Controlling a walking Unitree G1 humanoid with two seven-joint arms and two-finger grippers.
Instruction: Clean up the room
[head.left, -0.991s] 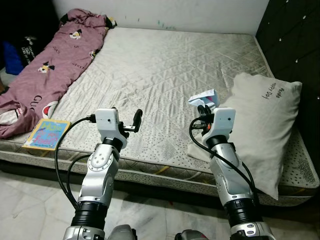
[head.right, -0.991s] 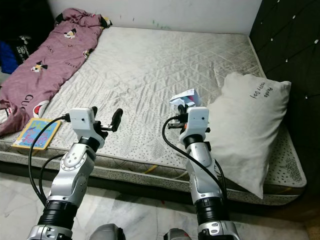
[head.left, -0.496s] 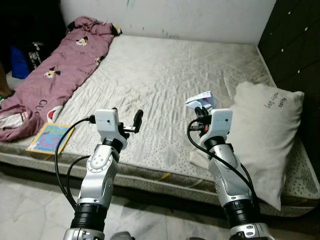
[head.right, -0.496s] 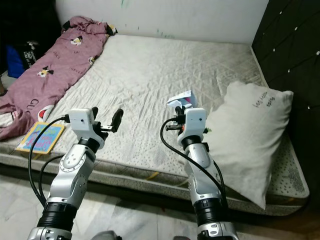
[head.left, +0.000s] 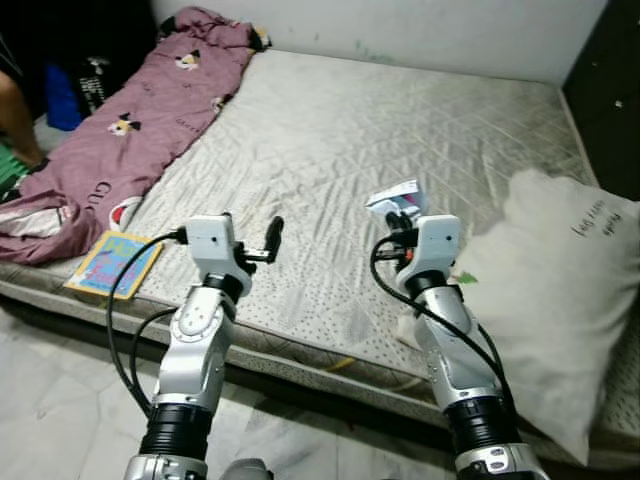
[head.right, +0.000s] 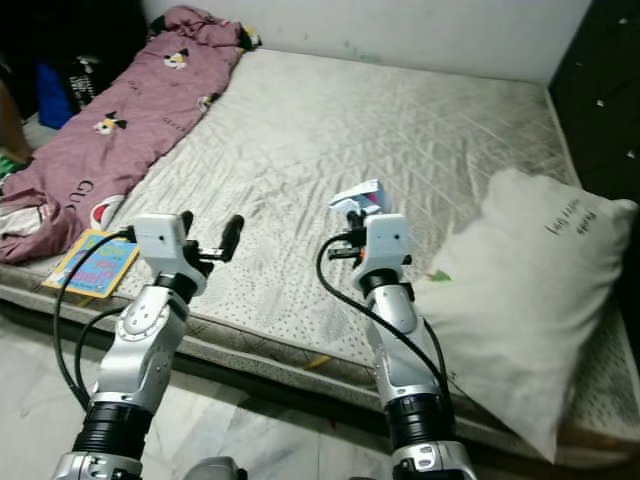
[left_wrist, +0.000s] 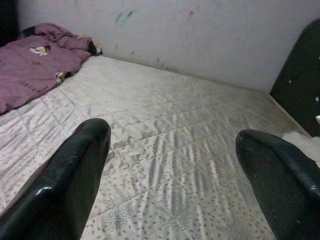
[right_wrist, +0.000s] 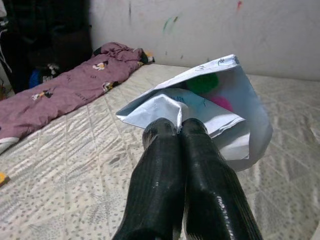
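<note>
Head views: right gripper (head.left: 404, 213) pinches a crumpled paper (head.left: 396, 196) above the mattress (head.left: 400, 120); left gripper (head.left: 265, 240) empty. Pillow (head.left: 560, 300), maroon blanket (head.left: 130, 110), book (head.left: 113, 265) on bed. Left wrist: fingers (left_wrist: 75, 175) spread wide, nothing between. Right wrist: fingers (right_wrist: 165, 185) closed on paper.

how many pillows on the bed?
1: the white pillow lies at the mattress edge on the robot's right, beside the dark headboard. Others may lie outside the frame.
</note>
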